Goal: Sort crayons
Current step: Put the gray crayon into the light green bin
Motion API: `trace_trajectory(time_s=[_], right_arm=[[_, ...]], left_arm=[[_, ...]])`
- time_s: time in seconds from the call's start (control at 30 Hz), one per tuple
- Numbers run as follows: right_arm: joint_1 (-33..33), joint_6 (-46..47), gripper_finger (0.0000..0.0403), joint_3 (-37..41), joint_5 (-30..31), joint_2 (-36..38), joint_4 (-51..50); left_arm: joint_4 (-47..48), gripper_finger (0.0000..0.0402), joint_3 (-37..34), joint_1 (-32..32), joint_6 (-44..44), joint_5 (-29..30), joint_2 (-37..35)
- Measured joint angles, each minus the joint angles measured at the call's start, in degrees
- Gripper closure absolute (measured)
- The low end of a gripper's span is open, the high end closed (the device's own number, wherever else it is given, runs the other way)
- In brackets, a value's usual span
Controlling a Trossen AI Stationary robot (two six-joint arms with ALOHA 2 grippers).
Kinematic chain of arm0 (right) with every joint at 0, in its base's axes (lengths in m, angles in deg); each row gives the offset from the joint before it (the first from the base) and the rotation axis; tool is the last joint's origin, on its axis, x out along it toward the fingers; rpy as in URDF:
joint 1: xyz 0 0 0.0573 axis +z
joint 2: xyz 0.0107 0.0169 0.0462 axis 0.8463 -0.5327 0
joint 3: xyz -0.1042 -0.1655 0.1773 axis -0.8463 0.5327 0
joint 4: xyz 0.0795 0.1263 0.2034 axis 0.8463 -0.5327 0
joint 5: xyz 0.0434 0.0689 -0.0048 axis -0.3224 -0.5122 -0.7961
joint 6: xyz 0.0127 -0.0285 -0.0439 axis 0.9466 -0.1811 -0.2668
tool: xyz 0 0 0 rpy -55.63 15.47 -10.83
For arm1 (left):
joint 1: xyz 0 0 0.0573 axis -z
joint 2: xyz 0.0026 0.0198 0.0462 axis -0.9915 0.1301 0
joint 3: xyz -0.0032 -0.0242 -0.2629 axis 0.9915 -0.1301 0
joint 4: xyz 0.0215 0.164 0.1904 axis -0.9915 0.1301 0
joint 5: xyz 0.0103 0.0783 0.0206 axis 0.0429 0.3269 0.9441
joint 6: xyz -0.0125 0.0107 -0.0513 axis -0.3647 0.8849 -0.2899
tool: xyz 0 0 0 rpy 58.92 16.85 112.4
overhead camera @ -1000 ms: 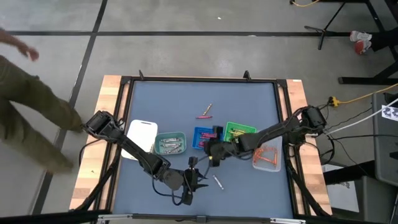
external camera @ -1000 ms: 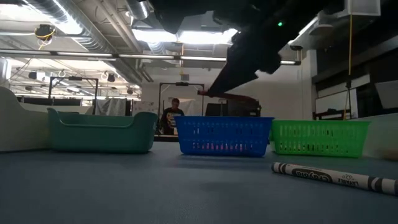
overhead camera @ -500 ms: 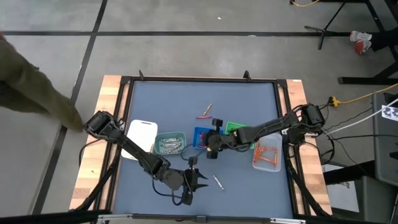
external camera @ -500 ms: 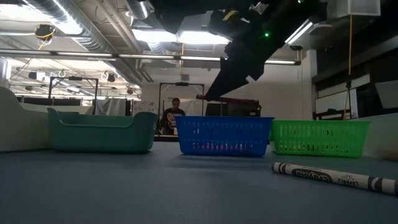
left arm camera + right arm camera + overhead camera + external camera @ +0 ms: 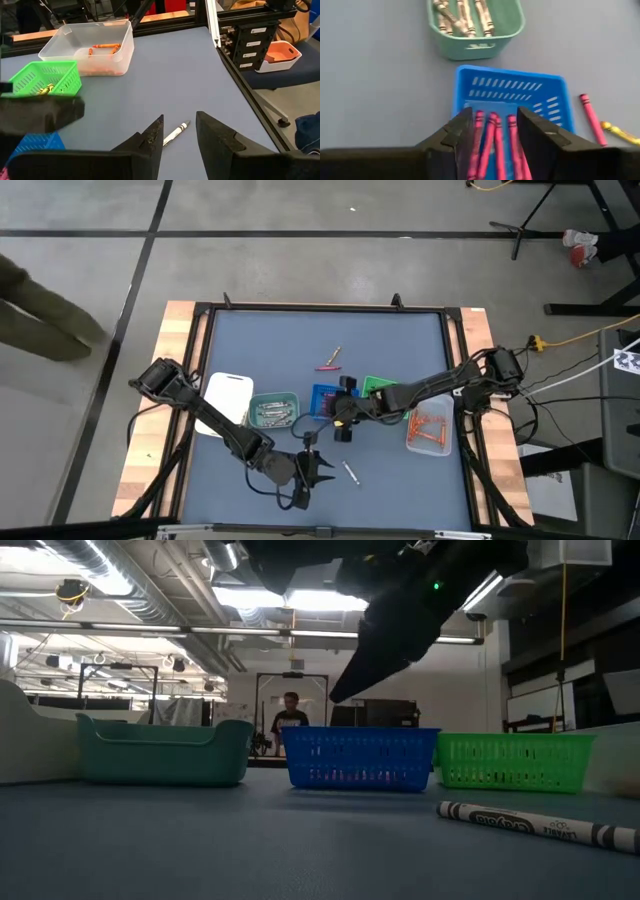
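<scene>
Table (image 5: 400, 340): a blue-grey surface on which a row of small trays is set near the middle, with the white tray (image 5: 228, 395) towards the left edge and the clear tray (image 5: 432, 430) towards the right edge.
Right gripper (image 5: 492, 131): it is held above the blue tray (image 5: 510, 95); a second ago a pink crayon was pinched in it, and now the fingers are parted and nothing is held.
Pink crayons (image 5: 495, 145): several are laid side by side in the blue tray; the released one is judged to be among them.
Left gripper (image 5: 179, 131): it is poised near the front edge, fingers apart as before, to the left of the grey crayon (image 5: 175, 133).
Loose crayons: a pink one (image 5: 326, 366) and a yellowish one (image 5: 335, 355) are left towards the back of the table, so the sorting is judged unfinished.
</scene>
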Motion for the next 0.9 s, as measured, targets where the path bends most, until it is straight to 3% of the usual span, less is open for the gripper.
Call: trace_trajectory(time_s=[0.17, 0.4, 0.77, 0.9], right_arm=[[0.05, 1.60, 0.0249, 0.04, -3.80, 2.98, -0.91], [1.19, 1.68, 0.0248, 0.04, -2.80, 12.85, -7.31], [9.96, 6.45, 0.0248, 0.02, -1.85, 25.51, -16.88], [14.45, 12.50, 0.0248, 0.02, 2.29, 27.68, -21.24]], left_arm=[[-0.11, 0.0302, 0.00, -0.66, 0.02, -0.02, 0.00], [-1.99, 0.0302, -0.02, -3.24, 0.04, -1.66, 0.00], [-3.76, 0.0302, -0.02, -10.95, 0.04, -16.61, 0.04], [-4.43, 0.0302, -0.02, -12.91, 1.57, -21.13, 0.04]])
